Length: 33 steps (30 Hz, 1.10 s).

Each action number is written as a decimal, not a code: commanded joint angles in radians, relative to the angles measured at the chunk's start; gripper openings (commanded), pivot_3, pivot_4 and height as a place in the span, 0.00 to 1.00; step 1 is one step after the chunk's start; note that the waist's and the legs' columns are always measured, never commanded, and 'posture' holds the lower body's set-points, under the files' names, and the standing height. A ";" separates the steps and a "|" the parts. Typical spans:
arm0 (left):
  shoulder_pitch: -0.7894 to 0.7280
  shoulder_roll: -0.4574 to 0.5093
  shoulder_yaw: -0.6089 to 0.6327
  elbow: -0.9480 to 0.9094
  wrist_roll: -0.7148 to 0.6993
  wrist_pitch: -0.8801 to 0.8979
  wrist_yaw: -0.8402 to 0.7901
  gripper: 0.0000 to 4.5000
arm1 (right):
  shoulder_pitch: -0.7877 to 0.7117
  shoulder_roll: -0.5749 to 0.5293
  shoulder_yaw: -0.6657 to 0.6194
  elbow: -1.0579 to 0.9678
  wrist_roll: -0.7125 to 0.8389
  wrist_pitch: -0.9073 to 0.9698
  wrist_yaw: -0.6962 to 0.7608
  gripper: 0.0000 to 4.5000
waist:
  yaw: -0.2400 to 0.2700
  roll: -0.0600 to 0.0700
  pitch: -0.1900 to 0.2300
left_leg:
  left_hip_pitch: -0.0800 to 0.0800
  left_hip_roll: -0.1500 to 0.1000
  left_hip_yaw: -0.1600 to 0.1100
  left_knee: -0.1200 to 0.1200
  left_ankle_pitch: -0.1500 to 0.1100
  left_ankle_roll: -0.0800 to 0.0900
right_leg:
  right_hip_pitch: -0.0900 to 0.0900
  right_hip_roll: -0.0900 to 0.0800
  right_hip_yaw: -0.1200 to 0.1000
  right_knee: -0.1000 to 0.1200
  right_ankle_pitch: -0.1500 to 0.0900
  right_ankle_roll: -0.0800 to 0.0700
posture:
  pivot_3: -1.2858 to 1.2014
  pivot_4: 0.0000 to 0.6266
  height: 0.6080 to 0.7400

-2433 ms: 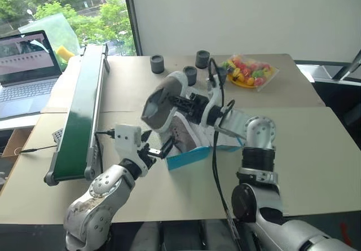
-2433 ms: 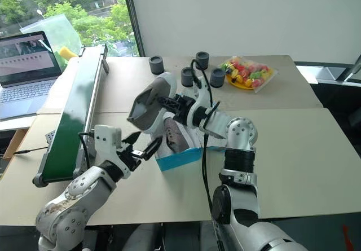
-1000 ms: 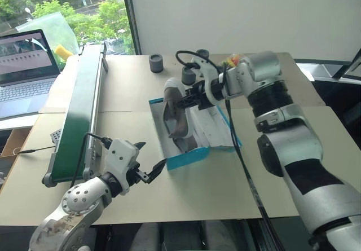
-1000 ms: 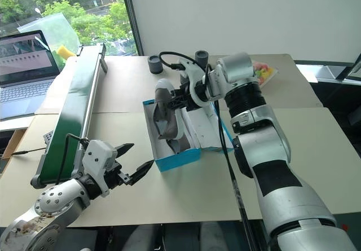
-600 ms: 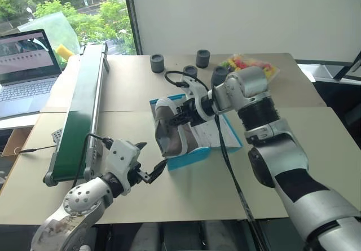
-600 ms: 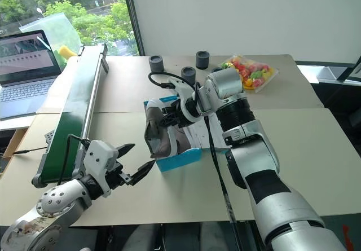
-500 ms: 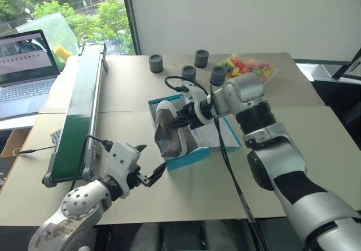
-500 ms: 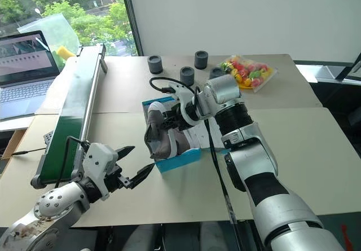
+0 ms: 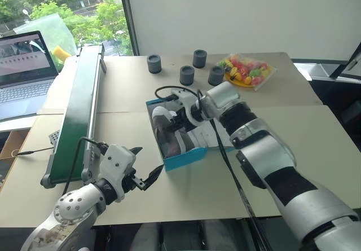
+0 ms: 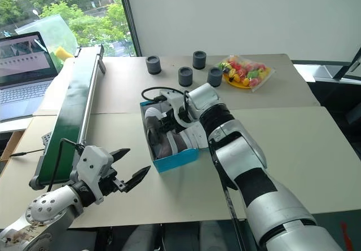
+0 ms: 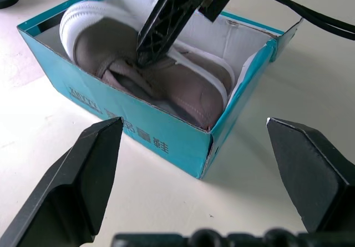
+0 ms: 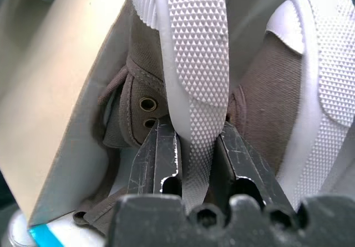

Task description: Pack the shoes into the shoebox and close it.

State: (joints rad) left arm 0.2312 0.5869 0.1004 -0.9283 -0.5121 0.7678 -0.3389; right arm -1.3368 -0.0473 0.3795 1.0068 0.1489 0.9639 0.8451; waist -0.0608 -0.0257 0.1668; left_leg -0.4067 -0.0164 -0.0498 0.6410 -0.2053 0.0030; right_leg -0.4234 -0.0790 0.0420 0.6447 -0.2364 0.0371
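- Right gripper [image 12: 191, 147]: fingers narrow, pinching the white sole edge of a shoe [image 9: 166, 131] inside the shoebox [image 9: 186, 156].
- Shoes: both in the shoebox, on their sides, side by side; the second shoe [image 12: 310, 91] lies against the held one.
- Handling, judged: light; canvas uppers soft, soles stiff and grippy, so the sole rim is the surest hold.
- Shoebox: thin card, likely to slide or dent if pushed; top open.
- Left gripper [image 9: 145, 175]: fingers wide, empty, just in front of the shoebox.
- Around: conveyor belt [image 9: 79, 104] left of the shoebox; four dark cups [image 9: 186, 74] and a fruit plate [image 9: 246, 71] beyond it; laptop [image 9: 25, 65] further left.
- In the way: the right arm's cable [image 9: 169, 90] over the shoebox.
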 commanded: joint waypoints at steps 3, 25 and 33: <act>-0.008 -0.006 0.009 -0.030 0.002 -0.010 0.009 0.98 | 0.004 0.075 0.047 0.077 -0.121 -0.186 -0.013 0.10 | -0.011 0.000 0.000 | 0.002 0.000 -0.001 0.000 0.000 0.000 | 0.001 0.000 0.001 0.001 0.000 0.000 | 0.52 0.24 0.91; -0.047 -0.027 -0.019 -0.002 0.007 -0.010 0.019 1.00 | -0.032 0.184 -0.237 0.205 -0.117 -0.173 -0.227 0.63 | -0.009 0.000 -0.003 | 0.012 0.017 0.006 0.000 -0.001 -0.002 | 0.007 0.019 0.002 0.003 0.003 -0.013 | 0.52 0.24 0.91; -0.055 -0.021 -0.019 0.018 0.011 -0.015 0.008 1.00 | -0.158 -0.002 -0.461 0.084 0.026 0.014 -0.243 0.63 | 0.001 0.000 -0.002 | 0.004 0.017 0.006 0.000 -0.001 -0.002 | 0.001 0.018 0.001 0.001 0.003 -0.014 | 0.52 0.24 0.91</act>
State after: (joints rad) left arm 0.1879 0.5622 0.0700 -0.8980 -0.5087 0.7678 -0.3258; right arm -1.4556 -0.0164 -0.0285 1.1599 0.1277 0.9192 0.6027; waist -0.0593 -0.0254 0.1652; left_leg -0.4047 0.0000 -0.0443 0.6412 -0.2061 0.0009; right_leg -0.4239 -0.0609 0.0419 0.6453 -0.2330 0.0234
